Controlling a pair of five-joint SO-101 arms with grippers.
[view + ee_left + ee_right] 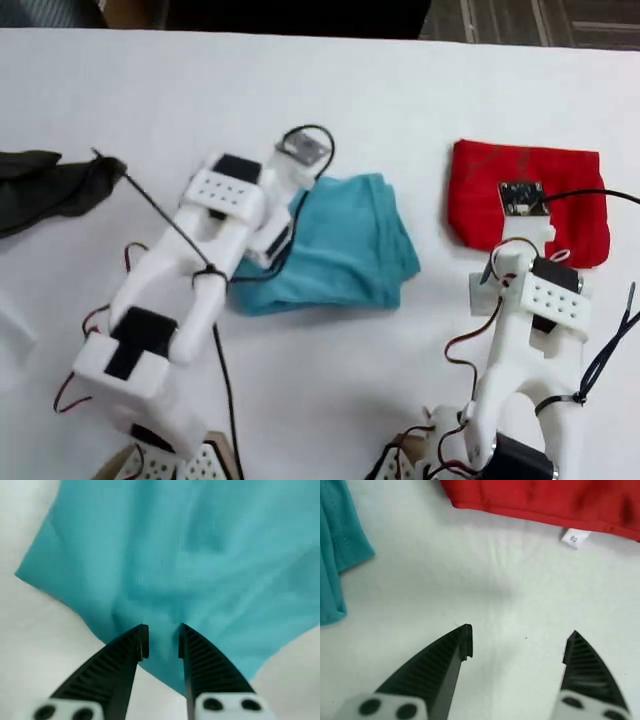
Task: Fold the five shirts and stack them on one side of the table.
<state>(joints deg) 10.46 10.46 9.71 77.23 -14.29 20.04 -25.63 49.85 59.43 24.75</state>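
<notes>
Lying folded near the middle of the white table [300, 90], the teal shirt [345, 240] has the left gripper [162, 640] over its left part. The jaws are closed to a narrow gap over the cloth, and creases are seen near the tips. The right gripper [517, 642] is held over bare table with its jaws wide apart, just beside the folded red shirt [480, 200]. A white tag [573, 538] is seen at the red shirt's edge. A dark shirt [45, 185] is left crumpled at the table's left edge.
</notes>
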